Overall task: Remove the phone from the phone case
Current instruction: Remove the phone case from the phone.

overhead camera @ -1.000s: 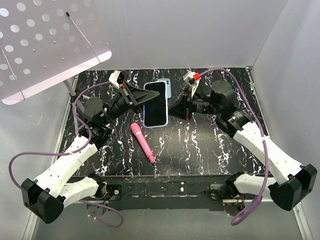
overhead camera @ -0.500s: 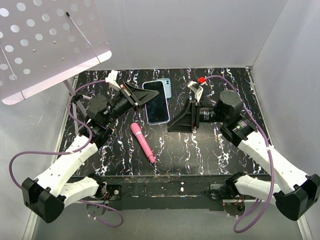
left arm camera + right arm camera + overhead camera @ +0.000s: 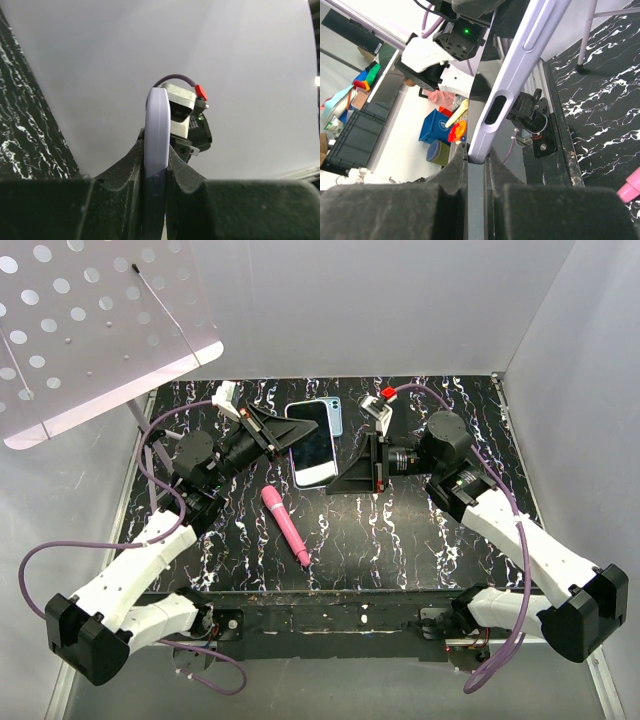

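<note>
– Locating the thing first: where is the dark-screened smartphone (image 3: 312,443)?
– Off the black marbled table (image 3: 420,530), tilted, at the mid-back of the workspace, held between both arms. It sits inside its lavender rubbery phone case (image 3: 157,125); not out yet.
– Pincers?
– The left gripper (image 3: 283,433) is pinched on the case's left long edge. Its wrist view shows the lavender rim wedged between the pads. The right gripper (image 3: 338,480) is pinched on the near right corner, rim squeezed between its fingers too.
– Handling?
– Phone is probably stiff and fairly light, with a slick, breakable glass front. Case looks soft and bendy, so it should peel from a corner, and it looks grippy enough for the pads.
– Where to hold?
– My call: one pincer on the case rim only, the other on the phone body or pushing through the camera hole. Only the left seems to clamp across case and phone together, which I judge locks it in.
– Risk?
– Phone popping free and dropping onto the table, near the pink pen (image 3: 286,527) lying below it.
</note>
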### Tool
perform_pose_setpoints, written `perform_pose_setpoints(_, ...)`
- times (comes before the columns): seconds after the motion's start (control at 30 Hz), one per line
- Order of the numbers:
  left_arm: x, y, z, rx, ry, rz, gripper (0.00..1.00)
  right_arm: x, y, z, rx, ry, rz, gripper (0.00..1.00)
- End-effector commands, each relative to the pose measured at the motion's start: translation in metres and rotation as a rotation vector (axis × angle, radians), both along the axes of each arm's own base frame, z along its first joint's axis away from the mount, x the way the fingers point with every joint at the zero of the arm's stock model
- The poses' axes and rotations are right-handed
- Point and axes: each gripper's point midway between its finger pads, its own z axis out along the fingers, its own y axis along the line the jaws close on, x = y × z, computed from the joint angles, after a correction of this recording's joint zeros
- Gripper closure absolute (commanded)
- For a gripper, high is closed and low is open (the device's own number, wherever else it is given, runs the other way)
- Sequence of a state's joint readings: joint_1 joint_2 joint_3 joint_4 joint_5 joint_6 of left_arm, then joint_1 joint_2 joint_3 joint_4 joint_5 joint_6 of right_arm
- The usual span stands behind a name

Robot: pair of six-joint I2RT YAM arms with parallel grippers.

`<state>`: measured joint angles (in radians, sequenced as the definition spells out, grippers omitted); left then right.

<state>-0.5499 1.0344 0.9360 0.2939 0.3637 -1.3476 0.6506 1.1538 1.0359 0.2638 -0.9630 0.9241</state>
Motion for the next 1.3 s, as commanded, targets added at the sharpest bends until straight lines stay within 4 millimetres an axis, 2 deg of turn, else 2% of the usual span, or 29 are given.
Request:
perform_pose_setpoints(0.0,-0.018,-0.001,0.028,-0.132,-0.007,-0.101,1.0,-0.008,0.002,0.022,0.089,-0.251,0.027,0.99)
perform_pose_setpoints(0.1,-0.026,-0.005,0.029,-0.136,0.003,-0.162,1.0,-0.01,0.006,0.017,0.102,-0.398,0.011,0.99)
perform_pose_setpoints(0.33,-0.048,-0.005,0.046,-0.181,-0.001,-0.272,1.0,0.033,0.017,0.003,-0.022,-0.609,-0.159,0.99)
perform_pose_setpoints(0.57,-0.058,-0.002,0.048,-0.201,0.019,-0.31,1.0,0.061,0.026,0.014,-0.051,-0.621,-0.256,0.99)
perform_pose_setpoints(0.8,-0.062,-0.001,0.051,-0.248,0.017,-0.348,1.0,0.094,0.022,0.015,-0.132,-0.671,-0.419,0.99)
perform_pose_setpoints(0.87,-0.061,-0.001,0.05,-0.265,0.025,-0.356,1.0,0.101,0.019,0.007,-0.188,-0.688,-0.447,0.99)
perform_pose_setpoints(1.1,-0.062,-0.004,0.051,-0.276,0.036,-0.397,1.0,0.109,0.022,-0.001,-0.263,-0.75,-0.469,0.99)
perform_pose_setpoints(1.27,-0.062,-0.006,0.043,-0.252,0.048,-0.395,1.0,0.117,0.024,-0.001,-0.282,-0.727,-0.51,0.99)
